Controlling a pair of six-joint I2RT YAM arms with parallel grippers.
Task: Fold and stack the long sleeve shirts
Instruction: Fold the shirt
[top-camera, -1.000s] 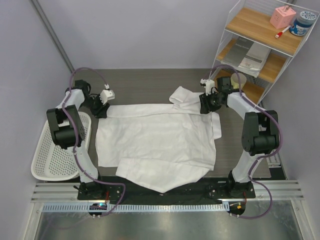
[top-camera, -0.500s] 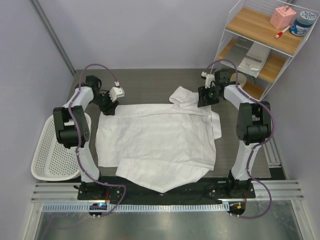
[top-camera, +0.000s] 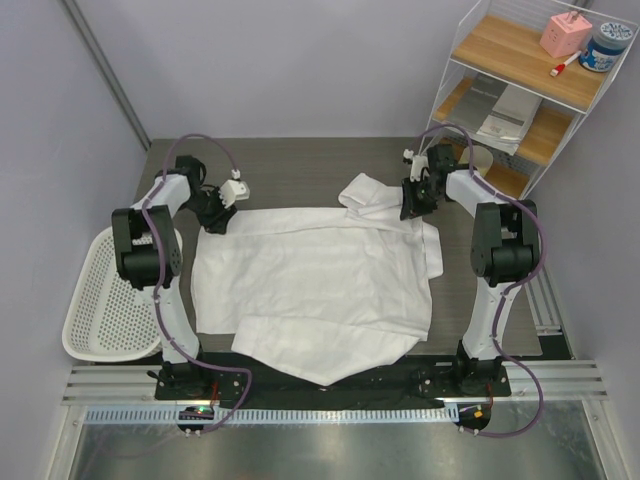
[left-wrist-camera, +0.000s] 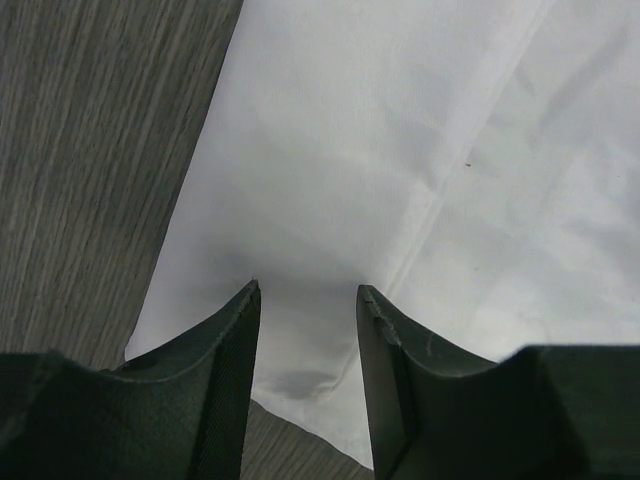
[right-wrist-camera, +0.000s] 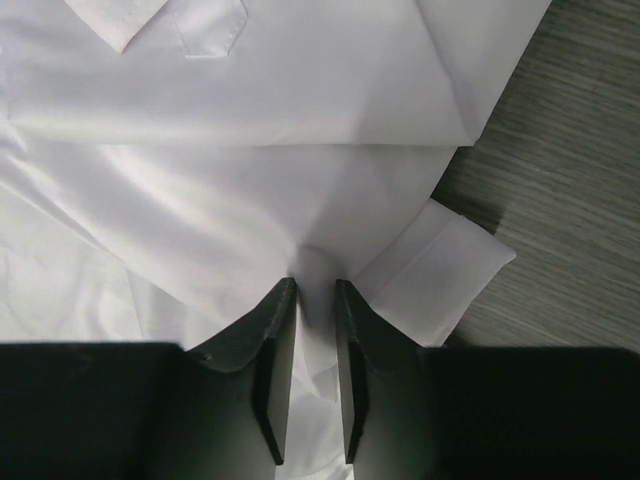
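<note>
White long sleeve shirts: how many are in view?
1. The plain white thin-cloth long sleeve shirt lies spread across the middle of the dark wood-grain table; any beneath it would be hidden.

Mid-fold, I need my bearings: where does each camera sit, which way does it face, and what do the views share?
Top external: fixed above and behind the bases, looking down on the table and spread shirt; left arm and right arm show whole.
Left wrist: on the left arm, looking down past the left fingers at the shirt's edge on bare wood.
Right wrist: on the right arm, looking down past the right fingers at a cuff.
Shared: all show the shirt and table.
</note>
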